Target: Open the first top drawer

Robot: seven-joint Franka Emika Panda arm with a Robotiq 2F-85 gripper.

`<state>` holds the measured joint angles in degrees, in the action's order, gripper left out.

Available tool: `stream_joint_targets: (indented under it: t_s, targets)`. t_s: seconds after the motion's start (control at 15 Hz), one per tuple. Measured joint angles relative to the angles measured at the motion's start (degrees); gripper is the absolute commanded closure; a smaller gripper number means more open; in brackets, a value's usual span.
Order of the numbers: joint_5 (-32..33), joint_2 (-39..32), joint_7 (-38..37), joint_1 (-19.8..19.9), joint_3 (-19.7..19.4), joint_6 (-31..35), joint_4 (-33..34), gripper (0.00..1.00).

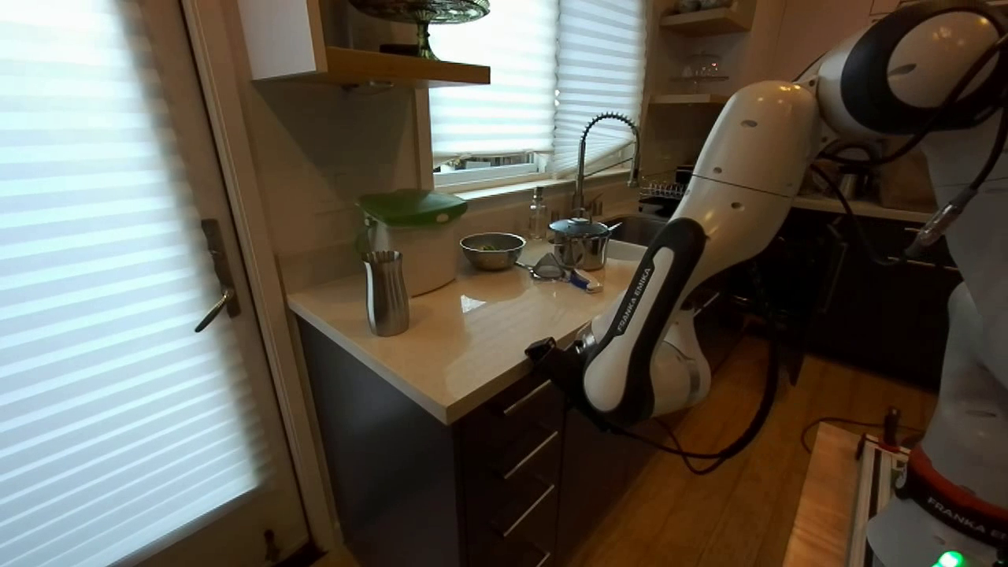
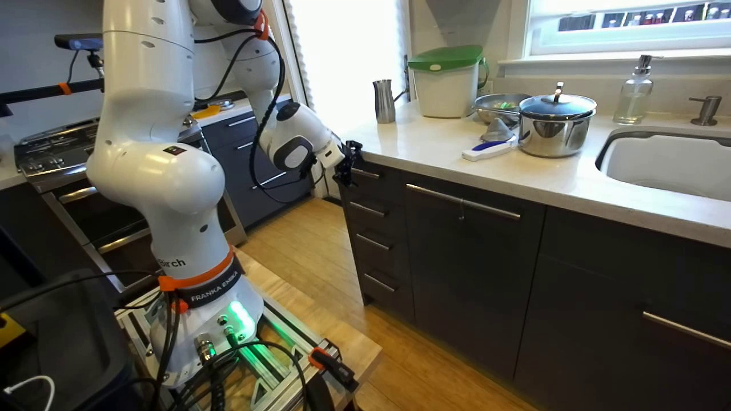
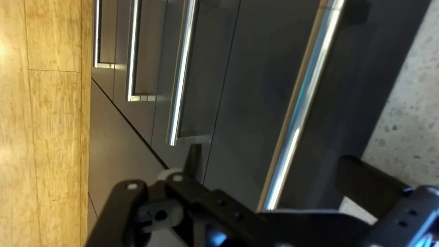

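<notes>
The first top drawer [image 1: 492, 433] has a dark flat front directly under the counter edge. It also shows in an exterior view [image 2: 387, 187] and looks shut; no inner box shows. Its silver bar handle [image 3: 301, 106] runs diagonally across the wrist view, and its near end is hidden behind the gripper. My gripper [image 3: 272, 159] is open, with its fingers wide apart on either side of the handle in that view. I cannot tell whether it touches the handle. In both exterior views the gripper [image 1: 543, 358] [image 2: 349, 164] is at the counter edge by this drawer.
Lower drawers with like handles [image 3: 181, 72] are stacked below. A wide panel with a long handle [image 2: 462, 201] adjoins the stack. The pale countertop [image 2: 411, 134] overhangs the drawer and holds a metal pitcher [image 1: 386, 295], a green-lidded bin [image 2: 445, 88] and a pot [image 2: 554, 132].
</notes>
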<state>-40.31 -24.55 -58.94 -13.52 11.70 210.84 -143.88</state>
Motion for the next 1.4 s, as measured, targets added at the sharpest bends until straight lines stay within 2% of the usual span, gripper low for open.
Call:
stream_joint_targets:
  t_s: [0.53,0.73,1.07,1.4]
  targets:
    - [3.2,-1.1,-0.8,1.3,0.4,0.2,-0.1,0.00]
    - [3.1,-1.1,0.3,0.5,0.5,0.1,-0.9,0.00]
    - [1.3,-1.1,2.0,-2.0,0.6,0.3,-6.1,0.00]
    - [1.3,-1.1,0.9,-2.0,1.3,1.3,-6.4,0.00]
